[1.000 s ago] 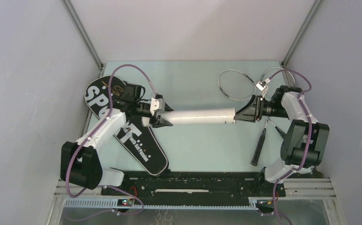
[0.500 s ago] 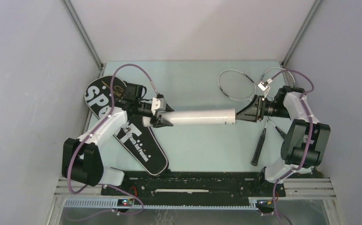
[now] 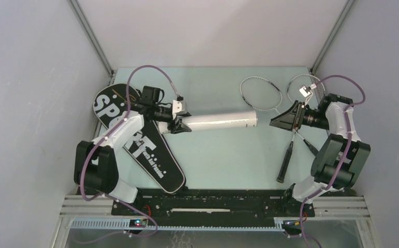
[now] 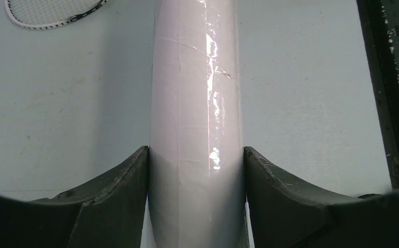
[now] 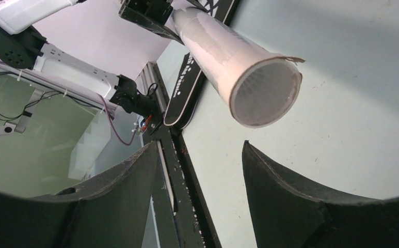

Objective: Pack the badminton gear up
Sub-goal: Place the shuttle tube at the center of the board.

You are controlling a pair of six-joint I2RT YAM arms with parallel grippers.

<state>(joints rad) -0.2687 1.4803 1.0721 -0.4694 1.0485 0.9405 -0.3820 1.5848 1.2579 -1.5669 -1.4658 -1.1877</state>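
Right gripper (image 3: 275, 122) has backed off toward 3 o'clock, clear of tube (image 3: 220, 122); fingers spread wide, nothing between them. Left gripper (image 3: 181, 124) clamps tube's 9 o'clock end, free end off table (image 3: 212, 160). Tube's open mouth faces right gripper; contents unclear. Bag (image 3: 135, 140) flat at 9 o'clock, contents hidden. Racquets (image 3: 260, 94) at 2 o'clock.

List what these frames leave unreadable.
Tube contents: the right wrist view looks into the open end, but the inside is a pale blur.
Tube's gripped end: in the left wrist view, cut off by the bottom edge beyond the left hand.
Bag lettering: in the top view, partly covered by the left arm.
Right-side racquet head: in the top view, partly behind the right arm.
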